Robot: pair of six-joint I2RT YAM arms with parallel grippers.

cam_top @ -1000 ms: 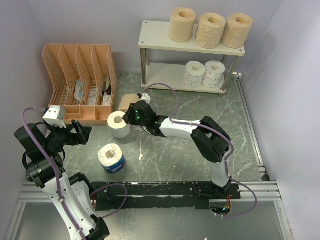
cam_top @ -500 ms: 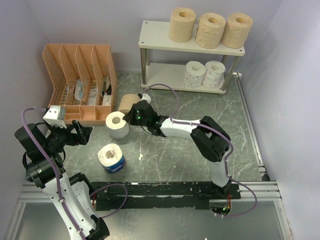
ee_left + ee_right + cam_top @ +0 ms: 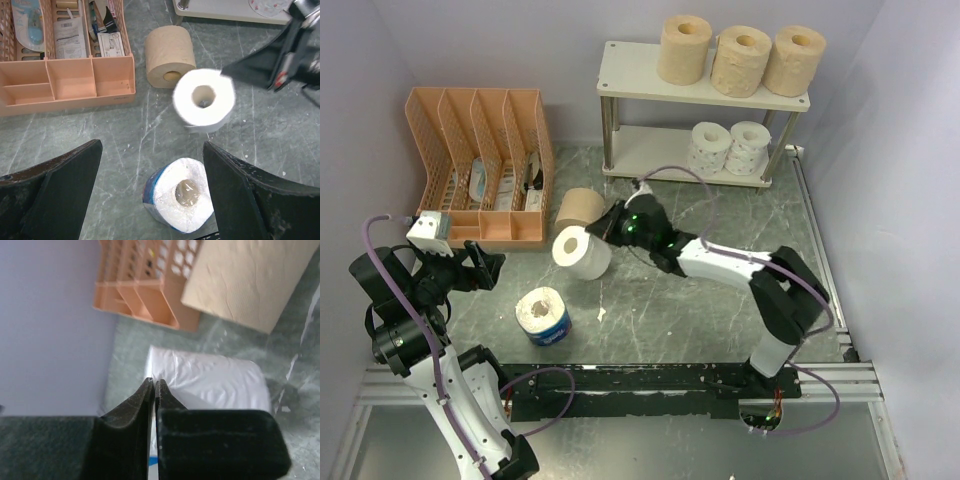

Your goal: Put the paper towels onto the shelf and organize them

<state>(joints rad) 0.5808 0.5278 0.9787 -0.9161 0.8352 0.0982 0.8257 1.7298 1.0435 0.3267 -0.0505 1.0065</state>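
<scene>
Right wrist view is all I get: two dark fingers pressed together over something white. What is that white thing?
Observer: A white toilet paper roll. From above, its hollow core shows.
Visitor: Any other rolls nearby?
Observer: A blue-wrapped roll stands upright closer to the arm bases, in front of the left end effector, which is open.
Visitor: Is anything on the shelf?
Observer: Yes, the shelf holds three tan rolls on its top board and two white speckled rolls on the lower one.
</scene>
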